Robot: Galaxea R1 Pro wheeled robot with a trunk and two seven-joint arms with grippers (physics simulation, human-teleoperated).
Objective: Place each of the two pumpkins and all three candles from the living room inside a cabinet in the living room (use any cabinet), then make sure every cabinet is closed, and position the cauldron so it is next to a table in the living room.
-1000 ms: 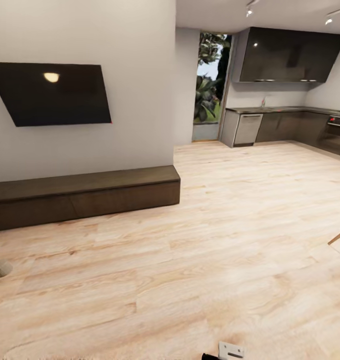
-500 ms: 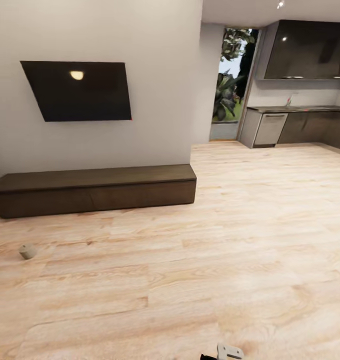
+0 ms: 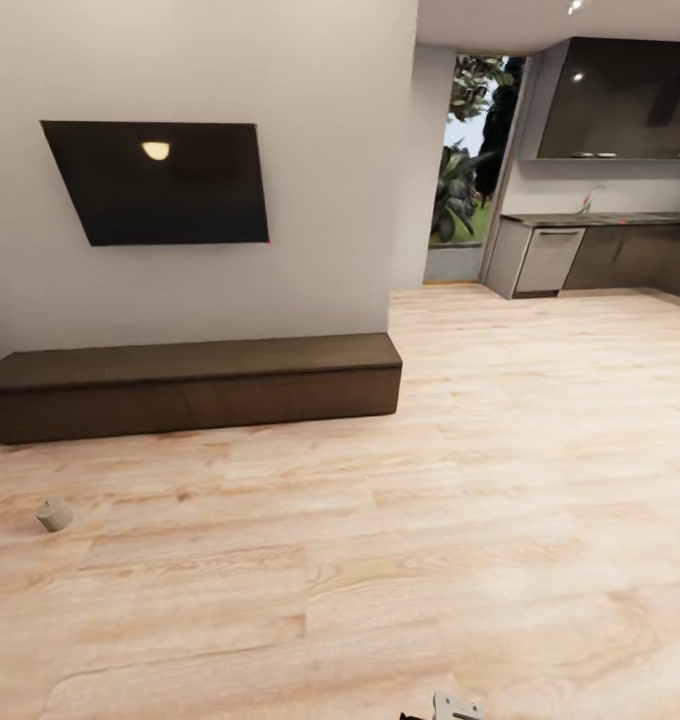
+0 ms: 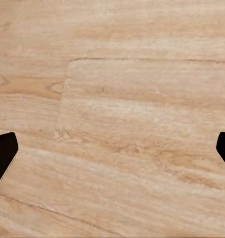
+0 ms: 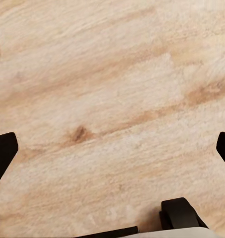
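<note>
Heading for small off-white stubby candle on pale wood floor, well apart from closed long dark brown cabinet; both jaws wide apart, empty; approach slow, centre candle btwn jaws.

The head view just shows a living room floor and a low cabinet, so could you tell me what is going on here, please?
Nothing is being handled right now. Both grippers, the left gripper and the right gripper, hang open and empty over bare wood floor. Ahead, the long dark cabinet stands closed against the wall under a television. One small off-white candle lies on the floor in front of the cabinet's left end, apart from it. A kitchen lies beyond on the right.
</note>
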